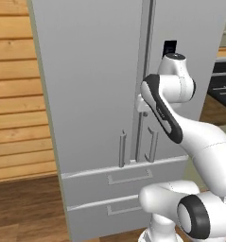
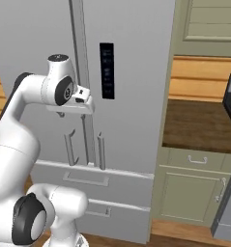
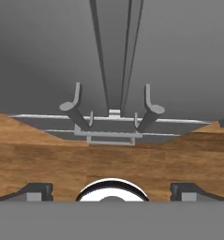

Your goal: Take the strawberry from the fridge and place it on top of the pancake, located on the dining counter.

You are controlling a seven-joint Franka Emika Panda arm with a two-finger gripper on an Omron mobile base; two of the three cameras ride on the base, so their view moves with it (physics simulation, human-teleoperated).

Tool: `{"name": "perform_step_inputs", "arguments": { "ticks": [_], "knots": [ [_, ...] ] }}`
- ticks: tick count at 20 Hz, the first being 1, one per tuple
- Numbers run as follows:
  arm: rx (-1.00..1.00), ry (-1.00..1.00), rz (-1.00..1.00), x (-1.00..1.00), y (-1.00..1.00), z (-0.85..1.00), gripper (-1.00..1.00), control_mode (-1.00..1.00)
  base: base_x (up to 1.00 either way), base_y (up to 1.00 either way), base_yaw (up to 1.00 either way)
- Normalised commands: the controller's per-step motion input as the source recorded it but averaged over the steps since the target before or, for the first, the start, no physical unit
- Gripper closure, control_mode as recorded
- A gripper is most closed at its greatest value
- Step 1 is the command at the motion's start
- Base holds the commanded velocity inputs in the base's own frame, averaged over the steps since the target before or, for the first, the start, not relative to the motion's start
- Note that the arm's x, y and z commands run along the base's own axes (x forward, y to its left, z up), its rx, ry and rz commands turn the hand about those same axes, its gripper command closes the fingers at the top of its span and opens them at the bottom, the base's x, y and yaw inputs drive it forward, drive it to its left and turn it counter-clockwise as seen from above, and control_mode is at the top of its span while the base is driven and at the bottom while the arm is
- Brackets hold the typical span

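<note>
Smooth grey fridge [image 1: 95,85] — slim bar handles [image 2: 102,151]

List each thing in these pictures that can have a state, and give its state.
Fridge: both doors shut, nothing of the inside visible.
Upper drawer: shut.
Lower drawer: shut.
Gripper: jaws open, holding nothing, facing the door handles, not touching them.
Cabinet door: shut.
Cabinet drawer: shut.

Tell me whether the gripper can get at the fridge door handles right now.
Probably yes: the gripper is open and faces the closed fridge, with both door handles ahead and nothing between them.
</note>
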Motion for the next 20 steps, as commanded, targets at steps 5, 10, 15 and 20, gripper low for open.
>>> {"name": "perform_step_inputs", "arguments": {
  "ticks": [5, 10, 15, 20],
  "knots": [
    [0.0, 0.0, 0.0, -0.06, -0.01, 0.0, -1.0, -1.0, -0.55, 0.0, 0.0],
    [0.01, 0.0, -0.01, -0.01, -0.1, -0.13, -1.0, -1.0, 0.0, 0.0, 0.0],
    [-0.01, -0.01, 0.0, 0.23, -0.42, -0.77, -1.0, -1.0, 0.0, 0.0, 0.0],
    [-0.02, -0.07, 0.0, 0.27, -0.4, -0.87, -1.0, -1.0, 0.0, 0.0, 0.0]
  ]
}}
